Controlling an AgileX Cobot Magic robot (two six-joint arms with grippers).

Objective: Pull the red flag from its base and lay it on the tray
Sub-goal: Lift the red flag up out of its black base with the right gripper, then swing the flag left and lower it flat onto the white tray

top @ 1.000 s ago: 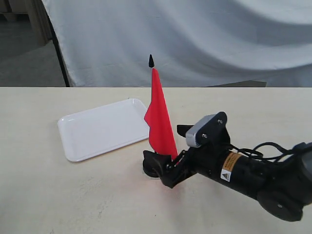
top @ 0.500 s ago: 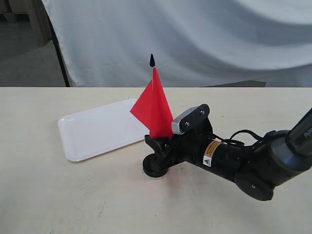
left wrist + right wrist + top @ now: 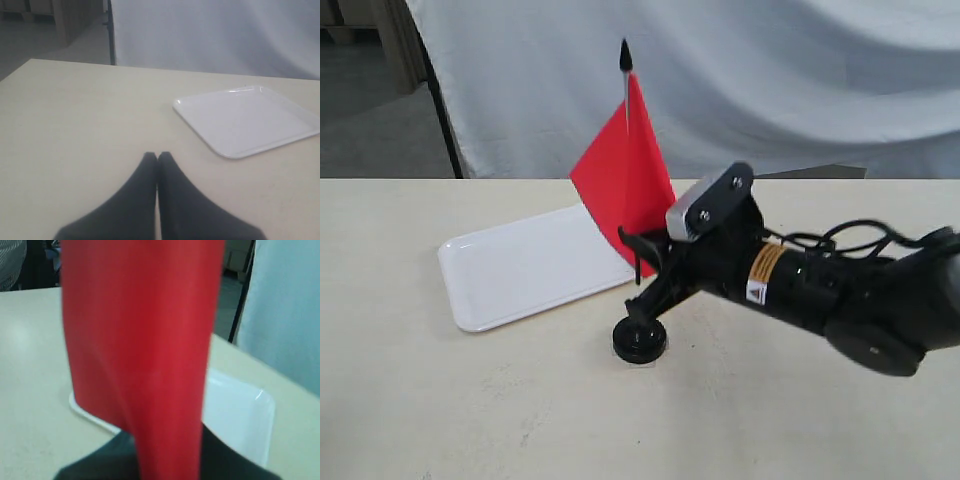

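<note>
White plastic is seen at the left of the exterior view, where the tray (image 3: 520,268) lies flat and bare on the pale table (image 3: 420,400). In the left wrist view the left gripper (image 3: 157,156) is shown low over the table with its two dark fingers pressed together on nothing, the tray just beyond them; it is not seen in the exterior view. Next along, the red flag (image 3: 625,180) is held upright just beside the tray's near right corner, its pointed black tip (image 3: 625,55) now set against the white backdrop cloth (image 3: 770,80). Half a second ago that tip was noticeably lower, so the flag has been raised and its cloth swung out toward the tray. Directly beneath it the base (image 3: 640,342) is left standing on the table where it was. The foot of the pole has fully cleared the centre hole, since its thin dark line is seen ending short of the disc. To the right, the right gripper (image 3: 645,268) is clamped on the pole under the cloth, with its arm stretched away to the right edge; its own camera is almost filled by red fabric. The pull is judged done, with only the short carry leftward and the laying down on the tray remaining.
</note>
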